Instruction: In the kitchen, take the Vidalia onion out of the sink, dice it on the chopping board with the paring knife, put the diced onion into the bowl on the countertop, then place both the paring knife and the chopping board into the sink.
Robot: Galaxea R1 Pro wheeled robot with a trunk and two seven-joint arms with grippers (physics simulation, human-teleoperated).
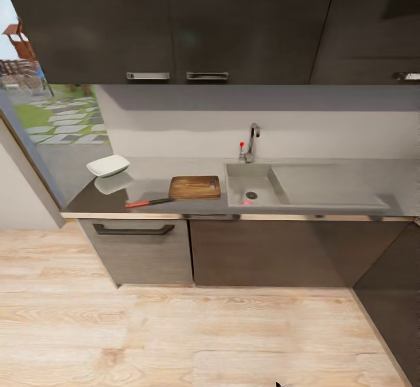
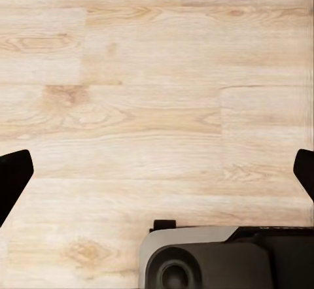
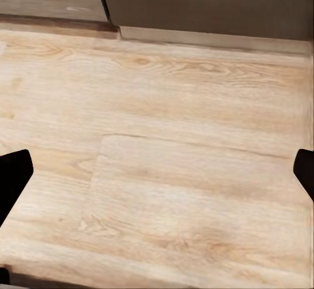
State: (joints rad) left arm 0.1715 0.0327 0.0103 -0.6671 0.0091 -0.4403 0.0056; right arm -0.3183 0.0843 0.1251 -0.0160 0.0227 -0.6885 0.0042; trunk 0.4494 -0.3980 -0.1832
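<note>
Wrist views show left tool [image 2: 157,171] and right tool [image 3: 157,171] spread wide, empty, aimed at wooden floor [image 3: 170,171].

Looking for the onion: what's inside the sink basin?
In the sink, a round drain and a small pinkish object by the front wall; that wall hides the rest.

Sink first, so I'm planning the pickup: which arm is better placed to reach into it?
Probably right: the sink lies right of centre, the chopping board left. Both grippers are open over floor, neither near yet.
</note>
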